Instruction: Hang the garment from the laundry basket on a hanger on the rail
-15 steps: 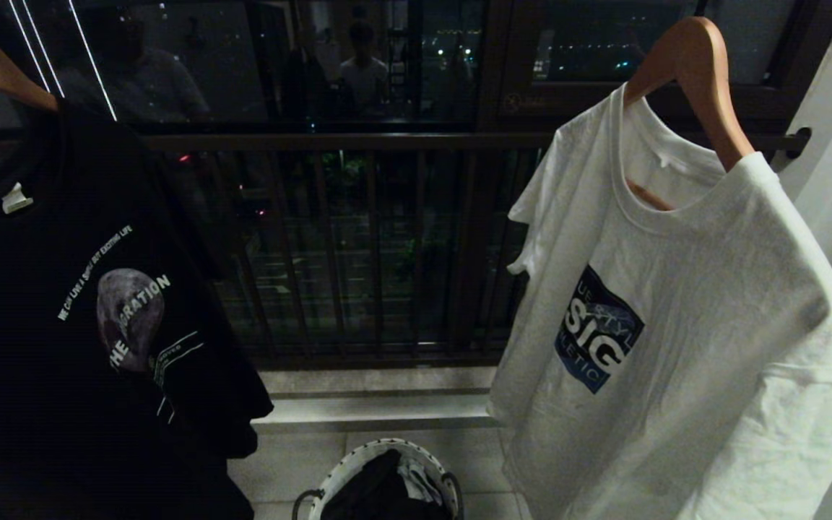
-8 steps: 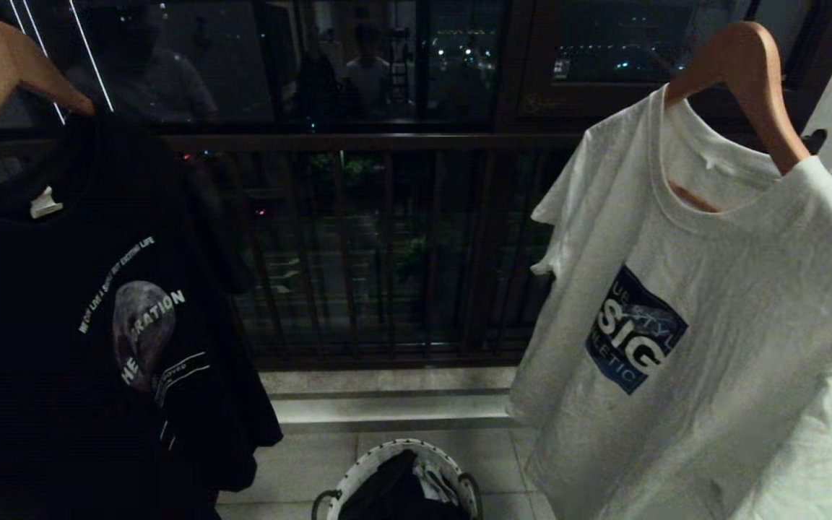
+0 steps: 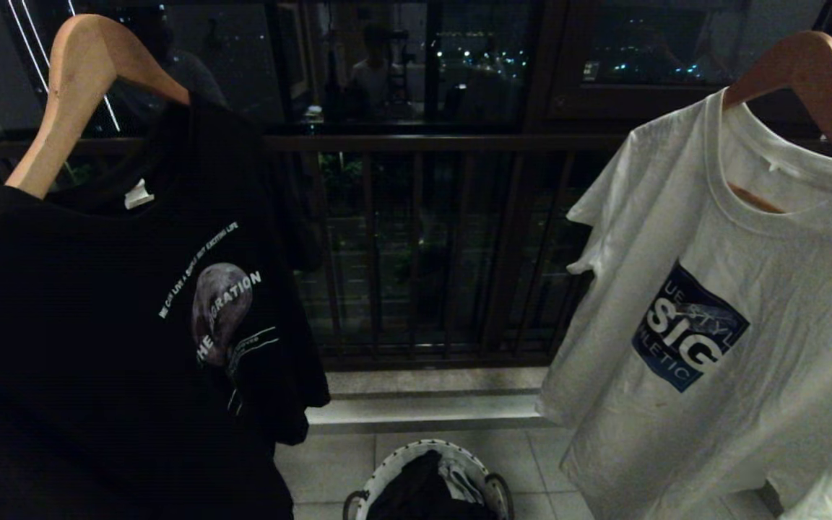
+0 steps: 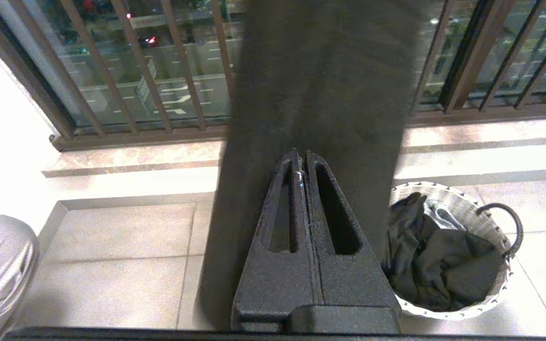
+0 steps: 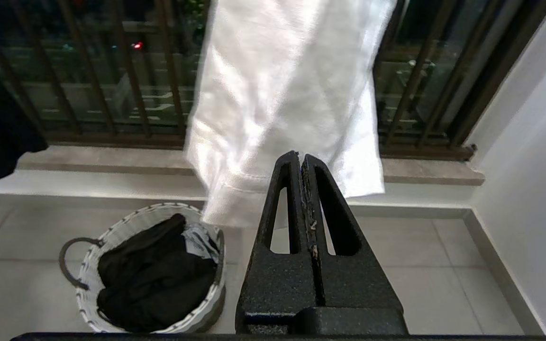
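Tiled balcony floor, lower centre: round white woven laundry basket holds soft, limp dark garment; pinch a raised fold. Left gripper and right gripper closed, empty.

A black T-shirt with a moon print and white lettering hangs on a wooden hanger at the left. A white T-shirt with a blue logo hangs on another wooden hanger at the right. Between them stands a dark barred railing before night-dark windows showing city lights and faint reflections of people. Below the railing runs a pale stone ledge, and grey floor tiles lie in front of it.
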Controlling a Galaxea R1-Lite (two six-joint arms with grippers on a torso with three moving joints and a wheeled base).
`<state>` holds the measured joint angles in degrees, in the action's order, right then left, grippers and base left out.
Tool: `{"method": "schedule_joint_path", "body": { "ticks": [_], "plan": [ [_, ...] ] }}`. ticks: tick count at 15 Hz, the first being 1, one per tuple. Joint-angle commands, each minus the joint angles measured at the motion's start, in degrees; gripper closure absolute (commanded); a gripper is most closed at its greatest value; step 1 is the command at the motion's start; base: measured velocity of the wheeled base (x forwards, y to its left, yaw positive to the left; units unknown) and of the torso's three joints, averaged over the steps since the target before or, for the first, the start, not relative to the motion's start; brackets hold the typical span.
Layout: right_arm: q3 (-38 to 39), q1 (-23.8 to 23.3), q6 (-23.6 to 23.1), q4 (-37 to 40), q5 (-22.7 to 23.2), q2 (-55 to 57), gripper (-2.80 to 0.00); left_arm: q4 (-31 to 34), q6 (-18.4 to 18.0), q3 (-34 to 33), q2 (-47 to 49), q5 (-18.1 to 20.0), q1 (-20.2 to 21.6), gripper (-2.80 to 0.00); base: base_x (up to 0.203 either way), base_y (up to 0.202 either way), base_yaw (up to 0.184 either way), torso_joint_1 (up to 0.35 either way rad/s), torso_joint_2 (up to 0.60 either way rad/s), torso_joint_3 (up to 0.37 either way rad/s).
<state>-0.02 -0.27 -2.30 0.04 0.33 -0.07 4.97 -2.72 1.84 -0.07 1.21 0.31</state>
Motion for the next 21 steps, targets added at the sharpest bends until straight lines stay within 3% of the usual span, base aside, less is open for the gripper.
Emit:
{"method": "schedule_joint_path", "body": {
  "ticks": [1,4,15,21],
  "plan": [
    [-0.1,0.0,0.0,0.0,0.0,0.0,0.0,0.0,0.0,0.0,0.0,0.0,0.0,0.0,0.0,0.0,0.0,0.0,0.0,0.0],
    [0.0,0.0,0.0,0.1,-0.1,0.0,0.0,0.0,0.1,0.0,0.0,0.0,0.0,0.0,-0.044,0.0,-0.001,0.006,0.0,0.001],
    [-0.1,0.0,0.0,0.1,0.0,0.0,0.0,0.0,0.1,0.0,0.0,0.0,0.0,0.0,-0.191,0.0,0.0,0.0,0.0,0.002],
    [0.0,0.0,0.0,0.0,0.0,0.0,0.0,0.0,0.0,0.0,0.0,0.0,0.0,0.0,-0.01,0.0,-0.001,-0.003,0.0,0.001]
  ]
}}
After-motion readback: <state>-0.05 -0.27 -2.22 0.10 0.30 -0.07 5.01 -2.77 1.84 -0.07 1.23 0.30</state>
